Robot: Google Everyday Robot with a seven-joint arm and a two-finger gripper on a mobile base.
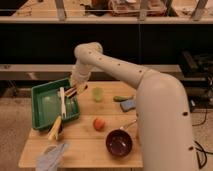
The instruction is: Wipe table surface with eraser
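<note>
My gripper (74, 90) hangs at the end of the white arm, over the right rim of the green tray, at the back left of the light wooden table (85, 140). It is shut on the eraser (72, 92), a small block with dark, reddish and white stripes that sticks out below the fingers. The eraser is above the tray's edge, and whether it touches anything I cannot tell. The thick white arm sweeps in from the lower right and hides the table's right edge.
A green tray (42, 107) holds a white long-handled brush (62, 101). A yellow object (55, 128) leans on the tray's front rim. On the table are a green cup (97, 94), an orange fruit (99, 123), a dark bowl (119, 143), a green vegetable (122, 98), a blue object (128, 105) and a light-blue pad (50, 156).
</note>
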